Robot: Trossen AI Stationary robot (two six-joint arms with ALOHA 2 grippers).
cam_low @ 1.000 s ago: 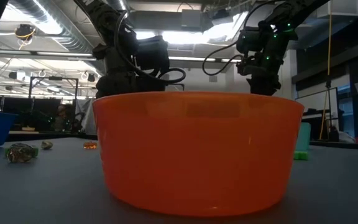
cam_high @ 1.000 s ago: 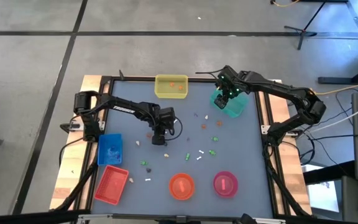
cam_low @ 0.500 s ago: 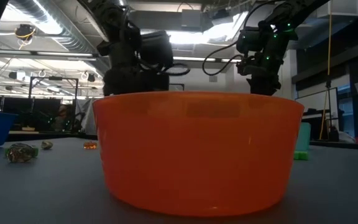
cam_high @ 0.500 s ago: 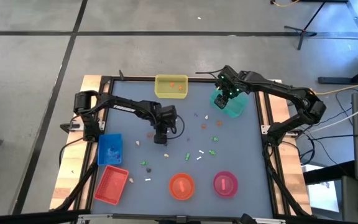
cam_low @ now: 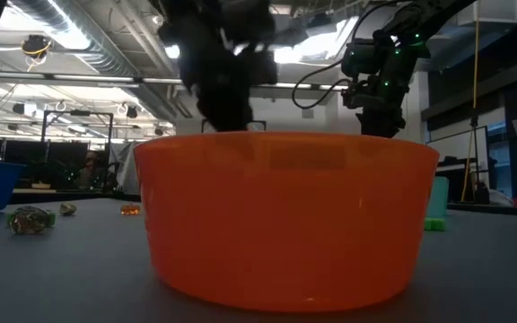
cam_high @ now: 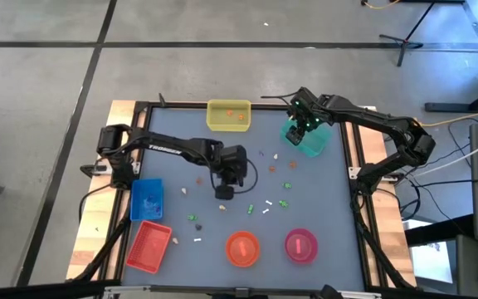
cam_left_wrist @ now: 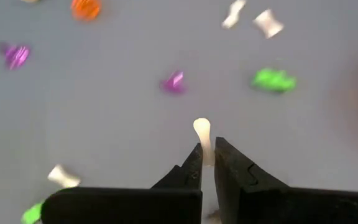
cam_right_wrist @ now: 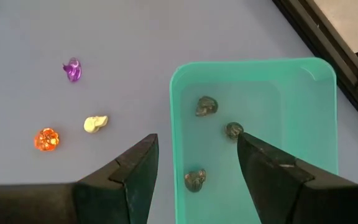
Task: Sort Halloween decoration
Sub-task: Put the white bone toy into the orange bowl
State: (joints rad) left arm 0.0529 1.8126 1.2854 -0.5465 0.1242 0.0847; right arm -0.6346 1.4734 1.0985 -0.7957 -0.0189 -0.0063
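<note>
Left hand (cam_left_wrist: 207, 163) over mid-bench, pinched shut on a small white bone-shaped trinket (cam_left_wrist: 202, 135), most of the piece sticking out past the fingertips. Only a shallow bite on the lower end, so a likely slip or twist-out during the carry, worse with any jerk or quick swing of the arm. Below it, loose Halloween decoration scattered on the grey bench (cam_high: 330, 191): a green piece (cam_left_wrist: 273, 80), purple pieces (cam_left_wrist: 173, 82), an orange one (cam_left_wrist: 85, 8), more white bones (cam_left_wrist: 268, 22). A dropped bone landing among those white ones would be hard to tell apart and would need a fresh pick. Sorting bins ringed around: yellow tray (cam_high: 228, 115) at the far edge, blue tray (cam_high: 147, 199) and red tray (cam_high: 148, 246) on the near left, orange bowl (cam_high: 242, 248) and pink bowl (cam_high: 300, 244) on the near side. Wrong-bin release a real risk, since which bin takes white cannot be told from here. Right hand (cam_right_wrist: 195, 158) at the far right, spread open over the teal tray (cam_right_wrist: 303, 81), three dark grey trinkets (cam_right_wrist: 206, 106) lying inside; nothing held. Well apart from the left arm, so little clash risk for now.
</note>
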